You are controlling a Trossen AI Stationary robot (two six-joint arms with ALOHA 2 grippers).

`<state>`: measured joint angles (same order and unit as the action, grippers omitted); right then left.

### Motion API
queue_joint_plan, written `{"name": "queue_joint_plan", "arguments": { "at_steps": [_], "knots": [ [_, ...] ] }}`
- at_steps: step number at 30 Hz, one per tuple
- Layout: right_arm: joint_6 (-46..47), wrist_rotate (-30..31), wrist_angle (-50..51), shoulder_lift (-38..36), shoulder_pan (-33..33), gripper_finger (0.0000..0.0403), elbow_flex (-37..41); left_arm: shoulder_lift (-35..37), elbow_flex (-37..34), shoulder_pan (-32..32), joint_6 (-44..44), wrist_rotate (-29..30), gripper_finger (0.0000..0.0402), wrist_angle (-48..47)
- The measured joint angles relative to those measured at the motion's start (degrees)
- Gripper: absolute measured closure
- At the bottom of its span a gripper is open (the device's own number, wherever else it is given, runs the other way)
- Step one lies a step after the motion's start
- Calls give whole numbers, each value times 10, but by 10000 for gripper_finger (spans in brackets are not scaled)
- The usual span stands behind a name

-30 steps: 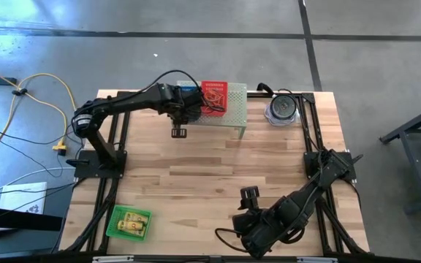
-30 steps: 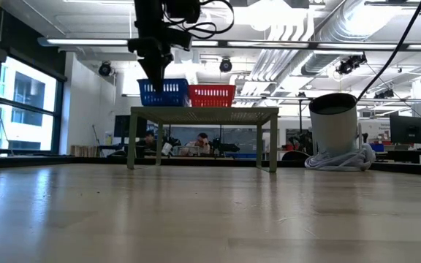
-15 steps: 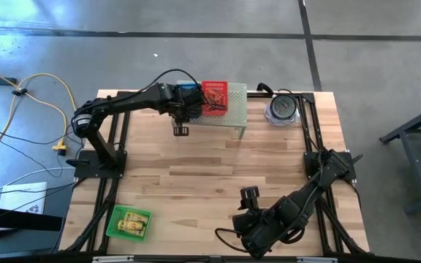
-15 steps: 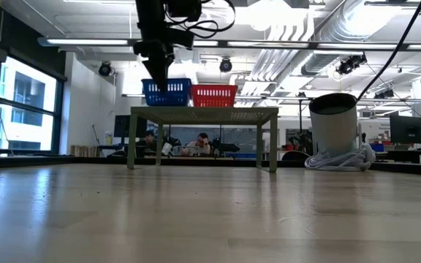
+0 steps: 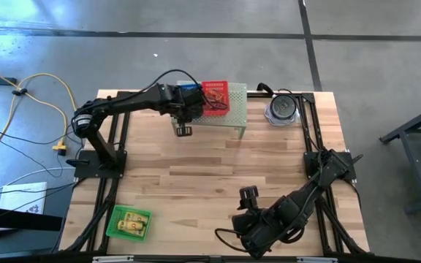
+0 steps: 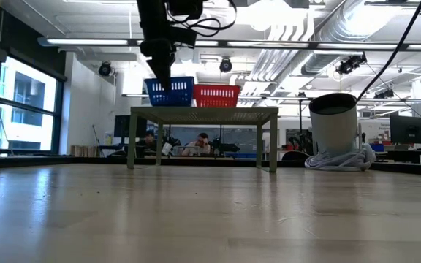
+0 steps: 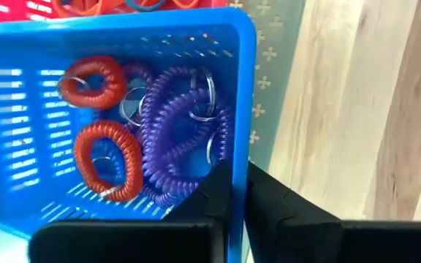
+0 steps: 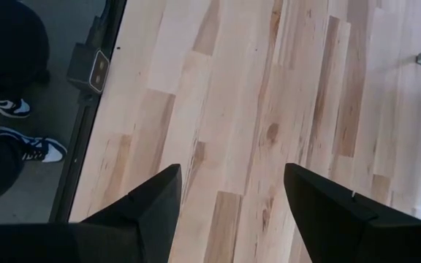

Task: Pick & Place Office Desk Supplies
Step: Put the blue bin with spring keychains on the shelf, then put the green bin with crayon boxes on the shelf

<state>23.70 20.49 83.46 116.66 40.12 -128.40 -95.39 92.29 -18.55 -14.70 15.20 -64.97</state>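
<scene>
Pinching the thin side wall of the blue plastic mesh basket [image 7: 123,33] with the left gripper [image 7: 238,172], fingertips pressed together on the plastic, high above the far left part of the wooden bench [image 5: 196,183]. Keeping that basket on top of the pale green perforated metal stand [image 6: 203,112], just beside the red plastic mesh basket [image 6: 216,96].

Carrying the task's things inside the blue basket, directly ahead of the left gripper and just past the wall being pinched: two red coiled springy loops [image 7: 92,80], lying side by side, and a tangle of purple coiled springy loops [image 7: 174,139] nearest the fingertips, probably two, though too knotted for a sure count. Running the tangle's long axis along the gripped wall. Showing only slivers of orange and blue loops in the red basket, too little to count.

Leaving the right gripper [image 8: 232,172] parked high at the near edge of the bench, fingers spread wide over bare wood and holding nothing, well apart from the stand; making the left arm by far the nearer one for anything involving the loops.

Resting at the near left corner: one green plastic mesh basket [image 5: 115,219] holding a few small yellow rectangular blocks [image 5: 132,223], seemingly three or four.

Totalling three baskets, one of each colour, and one stand.
</scene>
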Motion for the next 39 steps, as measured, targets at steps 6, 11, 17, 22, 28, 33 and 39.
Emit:
{"name": "queue_joint_plan", "arguments": {
  "at_steps": [6, 11, 17, 22, 28, 33, 39],
  "knots": [
    [0, 0, -1, 0, 0, 172, 0, 0, 0, 4, 0, 22, 315, 1],
    [0, 0, -1, 0, 0, 172, 0, 0, 0, 31, -31, 102, 261, 9],
    [-1, 0, -1, 0, 0, 172, 0, 1, 0, 113, -108, 263, 245, 1],
    [-1, 0, -1, 0, 0, 172, 0, 1, 0, 184, -108, 283, 244, -24],
    [-11, -1, 0, 0, 0, 172, 0, 33, 0, 278, 85, 267, 244, -110],
    [-15, -1, 0, 0, 1, 172, 0, 61, 0, 357, 336, 27, 244, -214],
    [-13, -1, -1, 0, 5, 172, 0, 63, -5, 469, 542, -103, 244, -223]
  ]
}}
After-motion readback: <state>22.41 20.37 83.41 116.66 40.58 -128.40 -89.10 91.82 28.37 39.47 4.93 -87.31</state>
